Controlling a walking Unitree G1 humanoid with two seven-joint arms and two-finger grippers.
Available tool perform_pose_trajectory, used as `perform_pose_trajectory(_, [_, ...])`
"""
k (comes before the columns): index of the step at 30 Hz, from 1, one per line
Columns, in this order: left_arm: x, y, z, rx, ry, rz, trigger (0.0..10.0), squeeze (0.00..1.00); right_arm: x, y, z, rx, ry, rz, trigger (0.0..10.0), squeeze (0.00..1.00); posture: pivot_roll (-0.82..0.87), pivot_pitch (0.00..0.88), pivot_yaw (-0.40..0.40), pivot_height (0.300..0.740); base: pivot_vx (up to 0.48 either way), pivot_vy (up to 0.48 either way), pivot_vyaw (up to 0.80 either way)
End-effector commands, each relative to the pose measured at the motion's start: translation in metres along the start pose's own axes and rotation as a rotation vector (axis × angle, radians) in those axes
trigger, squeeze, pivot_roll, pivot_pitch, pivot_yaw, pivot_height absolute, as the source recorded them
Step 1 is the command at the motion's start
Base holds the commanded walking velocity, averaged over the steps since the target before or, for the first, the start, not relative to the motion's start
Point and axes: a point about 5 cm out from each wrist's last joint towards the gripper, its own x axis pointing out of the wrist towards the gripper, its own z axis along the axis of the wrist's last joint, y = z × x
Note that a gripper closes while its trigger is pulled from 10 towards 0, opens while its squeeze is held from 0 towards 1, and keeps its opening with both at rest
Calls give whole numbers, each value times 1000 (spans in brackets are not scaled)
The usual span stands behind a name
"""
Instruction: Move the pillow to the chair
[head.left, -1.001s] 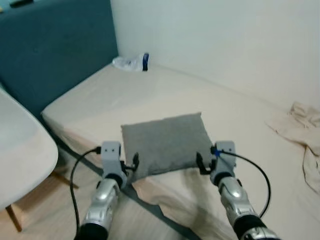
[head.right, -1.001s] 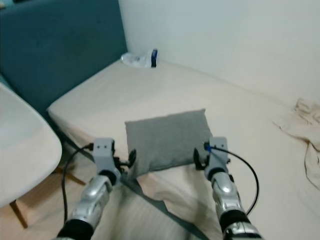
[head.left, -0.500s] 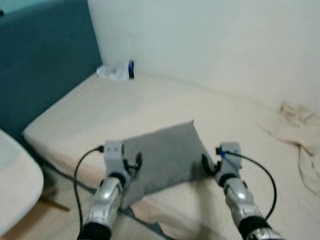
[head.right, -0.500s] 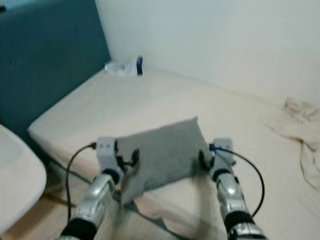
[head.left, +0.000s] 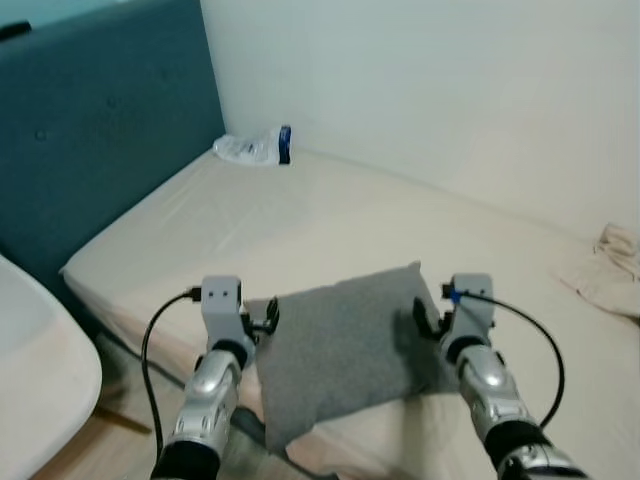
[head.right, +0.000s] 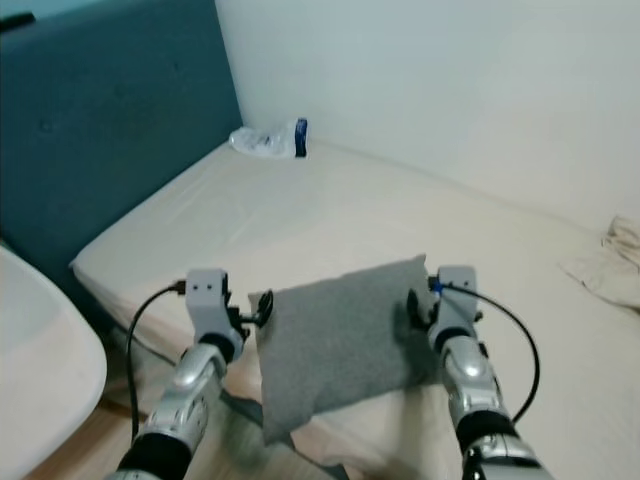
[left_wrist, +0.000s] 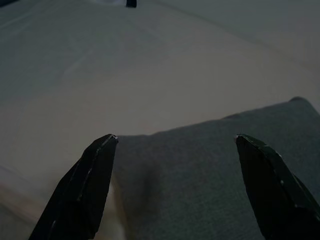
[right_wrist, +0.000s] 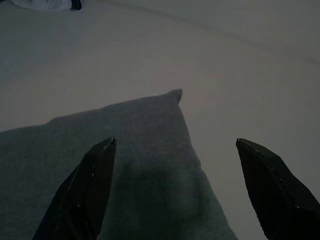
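Bed (head.left: 330, 215) with bare cream mattress, running along white wall (head.left: 450, 80). Teal padded headboard (head.left: 90, 120) at its head. Crumpled clear plastic bag (head.left: 255, 148) with blue band lying on mattress in far corner, near headboard and wall. Rumpled beige cloth (head.left: 610, 265) on mattress at far right. Wood floor (head.left: 75, 450) beside bed.

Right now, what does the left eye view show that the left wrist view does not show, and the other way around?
The left eye view alone shows the teal headboard, the white chair, the right gripper and the beige cloth. The left wrist view alone shows the left gripper wide open, its fingers up close. Both show the grey pillow, the bed and the plastic bag.
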Motion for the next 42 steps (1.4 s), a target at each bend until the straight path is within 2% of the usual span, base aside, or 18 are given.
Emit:
perform_pose_trajectory(1, [0, 9, 3, -10, 2, 32, 10000, 0, 0, -6, -3, 33, 30, -18, 10000, 0, -70, 110, -7, 740, 0, 0, 0])
perform_pose_trajectory(8, [0, 13, 5, -18, 3, 45, 10000, 0, 2, -8, 0, 44, 36, -25, 10000, 0, -65, 119, -4, 740, 0, 0, 0])
perform_pose_trajectory(16, [-2, 16, 0, -22, 49, 49, 10000, 0, 4, -19, -2, 74, 96, -75, 10000, 0, -55, 129, 3, 740, 0, 0, 0])
perform_pose_trajectory(24, [-3, 20, 0, -37, 60, 63, 10000, 0, 6, -22, 3, 81, 95, -78, 10000, 0, -51, 134, 3, 705, 0, 0, 0])
perform_pose_trajectory(39, [-2, 16, 0, -85, 69, 65, 10000, 0, 8, -26, 10, 67, 61, -84, 10000, 0, -55, 136, 2, 626, 0, 0, 0])
perform_pose_trajectory(42, [-2, 16, 1, -98, 69, 66, 10000, 0, 8, -28, 12, 68, 52, -91, 10000, 0, -55, 137, -1, 626, 0, 0, 0])
